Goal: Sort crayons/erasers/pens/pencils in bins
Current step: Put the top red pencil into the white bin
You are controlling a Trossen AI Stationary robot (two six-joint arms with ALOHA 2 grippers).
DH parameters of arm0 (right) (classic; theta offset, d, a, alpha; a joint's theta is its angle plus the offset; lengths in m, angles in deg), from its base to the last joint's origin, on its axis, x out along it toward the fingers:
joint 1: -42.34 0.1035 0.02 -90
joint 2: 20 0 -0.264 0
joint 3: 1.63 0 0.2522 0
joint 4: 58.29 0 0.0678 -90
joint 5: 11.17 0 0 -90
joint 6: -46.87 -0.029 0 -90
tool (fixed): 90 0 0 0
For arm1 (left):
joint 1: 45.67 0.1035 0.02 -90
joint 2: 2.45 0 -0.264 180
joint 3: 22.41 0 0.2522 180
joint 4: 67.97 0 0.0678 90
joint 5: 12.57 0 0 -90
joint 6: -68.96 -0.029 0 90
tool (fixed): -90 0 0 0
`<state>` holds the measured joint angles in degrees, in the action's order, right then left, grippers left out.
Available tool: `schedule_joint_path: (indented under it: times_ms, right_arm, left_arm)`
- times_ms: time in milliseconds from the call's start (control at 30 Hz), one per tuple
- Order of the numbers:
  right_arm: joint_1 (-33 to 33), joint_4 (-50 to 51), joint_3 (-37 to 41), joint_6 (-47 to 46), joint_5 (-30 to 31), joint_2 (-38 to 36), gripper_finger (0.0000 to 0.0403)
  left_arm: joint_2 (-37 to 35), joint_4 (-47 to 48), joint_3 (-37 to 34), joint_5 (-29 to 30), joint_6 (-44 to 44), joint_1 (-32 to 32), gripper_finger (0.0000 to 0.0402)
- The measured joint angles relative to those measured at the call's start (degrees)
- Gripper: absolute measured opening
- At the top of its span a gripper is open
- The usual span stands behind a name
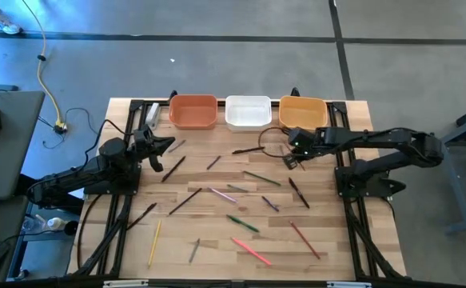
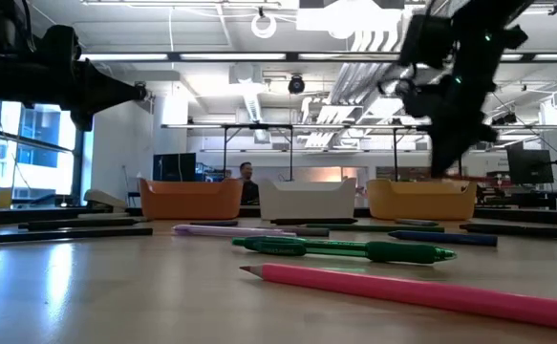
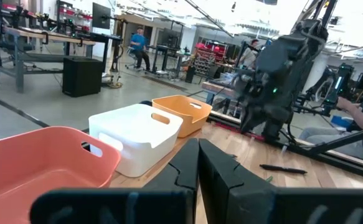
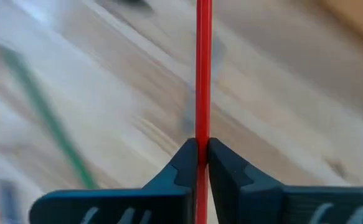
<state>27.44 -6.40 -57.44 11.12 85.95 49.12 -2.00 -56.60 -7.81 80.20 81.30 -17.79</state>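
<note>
I see the wooden table [image 1: 217, 240] under both arms. Three bins [image 1: 248, 112] stand in a row along its far edge, beyond my right claw [image 1: 292, 158], nearest the yellow-orange one [image 1: 302, 111]. That claw is clamped on a red stick [image 4: 203, 68]. Loose sticks [image 1: 252, 226] lie scattered below it. The left claw [image 1: 157, 152] hovers with fingers together, holding nothing.

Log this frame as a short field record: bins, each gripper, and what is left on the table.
bins: terracotta bin, white bin, yellow-orange bin in a row at the table's far edge
right gripper: shut on red stick, near yellow-orange bin
left gripper: shut, empty, near terracotta bin
loose sticks: many across the table
</note>
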Motion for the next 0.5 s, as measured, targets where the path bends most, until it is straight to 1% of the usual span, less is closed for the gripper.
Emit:
schedule_joint_path:
  times_ms: [67, 167, 333, 400, 500]
  right_arm:
    - [1.0, -6.6, -0.9, 3.4, 1.6, 0.0, 0.0012]
    - [0.8, -19.3, -1.1, 8.9, 2.8, 0.3, 0.0012]
    - [-2.9, -35.2, -1.1, 17.5, 3.4, 3.9, 0.0012]
    - [-5.3, -37.7, -2.5, 20.7, 3.3, 6.7, 0.0012]
    - [-8.8, -37.5, -7.7, 26.0, 2.8, 12.1, 0.0012]
  left_arm:
    - [0.0, 0.0, 0.0, 0.0, 0.0, 0.0, 0.0]
    - [0.0, 0.0, 0.0, 0.0, 0.0, 0.0, 0.0]
    - [0.0, 0.0, 0.0, 0.0, 0.0, 0.0, 0.0]
    - [0.0, 0.0, 0.0, 0.0, 0.0, 0.0, 0.0]
    - [0.0, -0.1, 0.0, 0.0, 0.0, 0.0, 0.0]
